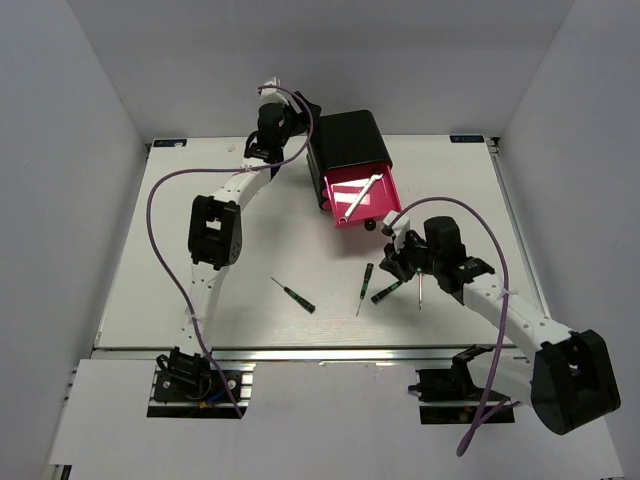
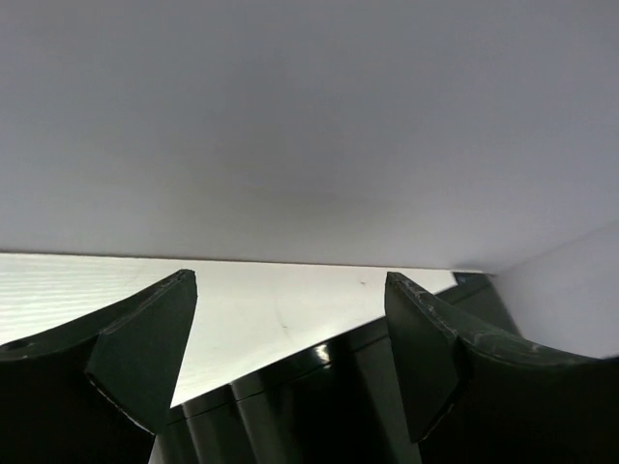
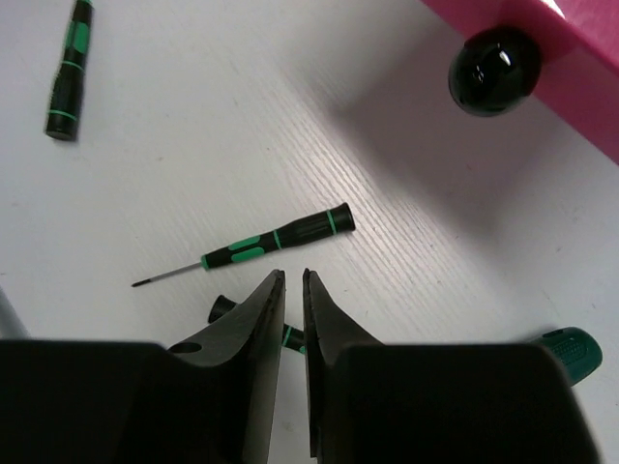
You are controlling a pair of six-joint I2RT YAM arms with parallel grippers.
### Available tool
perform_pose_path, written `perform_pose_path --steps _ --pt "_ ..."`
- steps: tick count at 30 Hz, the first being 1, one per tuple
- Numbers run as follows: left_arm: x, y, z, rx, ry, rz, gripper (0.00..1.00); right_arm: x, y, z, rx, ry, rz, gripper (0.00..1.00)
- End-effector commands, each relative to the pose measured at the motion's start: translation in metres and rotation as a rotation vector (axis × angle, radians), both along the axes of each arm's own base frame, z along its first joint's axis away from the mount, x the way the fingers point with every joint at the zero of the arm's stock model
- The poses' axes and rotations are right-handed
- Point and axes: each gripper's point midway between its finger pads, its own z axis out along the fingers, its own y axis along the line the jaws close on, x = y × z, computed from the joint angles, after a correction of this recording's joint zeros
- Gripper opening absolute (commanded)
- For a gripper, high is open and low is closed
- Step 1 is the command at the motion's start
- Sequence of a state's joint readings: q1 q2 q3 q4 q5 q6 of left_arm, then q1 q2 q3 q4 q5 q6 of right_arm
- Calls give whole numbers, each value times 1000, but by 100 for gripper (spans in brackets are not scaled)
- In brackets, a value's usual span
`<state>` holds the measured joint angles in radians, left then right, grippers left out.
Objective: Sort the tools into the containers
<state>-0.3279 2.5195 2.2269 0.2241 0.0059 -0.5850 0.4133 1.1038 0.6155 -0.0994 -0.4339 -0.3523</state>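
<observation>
The black box (image 1: pixel 350 140) stands at the back with one pink drawer (image 1: pixel 375 208) pulled out; a silver wrench (image 1: pixel 360 197) lies in it. My left gripper (image 1: pixel 300 118) is open and empty beside the box's far left top edge (image 2: pixel 319 406). Thin black-and-green screwdrivers lie on the table: one (image 1: pixel 295 295) at left, one (image 1: pixel 365 285) in the middle, one (image 1: pixel 388 291) under my right gripper (image 1: pixel 395 265). That gripper (image 3: pixel 292 280) is shut and empty just above the table, over one thin screwdriver (image 3: pixel 290 336), with another (image 3: pixel 261 242) just ahead. The larger green-handled screwdriver (image 3: pixel 571 350) lies to its right.
The drawer's round black knob (image 3: pixel 495 70) is ahead and right of my right gripper. A further thin screwdriver (image 3: pixel 70 72) lies at the far left of that view. White walls enclose the table on three sides.
</observation>
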Motion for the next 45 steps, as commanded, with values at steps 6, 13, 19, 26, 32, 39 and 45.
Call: perform_pose_path --steps 6,13,19,26,32,39,45 --pt "-15 -17 34 -59 -59 -185 85 61 9 -14 -29 -89 -71 13" --pt "-21 -20 23 -44 -27 -234 85 109 16 -15 -46 -159 -126 11" --pt "-27 -27 9 -27 5 -288 84 136 23 4 -28 -247 -149 12" --pt "-35 -35 -9 2 50 -356 83 158 31 18 -8 -297 -157 12" --pt "-44 -40 -20 17 78 -401 82 174 38 35 18 -339 -163 12" --pt "-53 -45 -31 40 99 -442 82 179 47 65 107 -391 -164 12" --pt "-56 -49 -38 45 114 -467 82 188 52 70 130 -399 -168 13"
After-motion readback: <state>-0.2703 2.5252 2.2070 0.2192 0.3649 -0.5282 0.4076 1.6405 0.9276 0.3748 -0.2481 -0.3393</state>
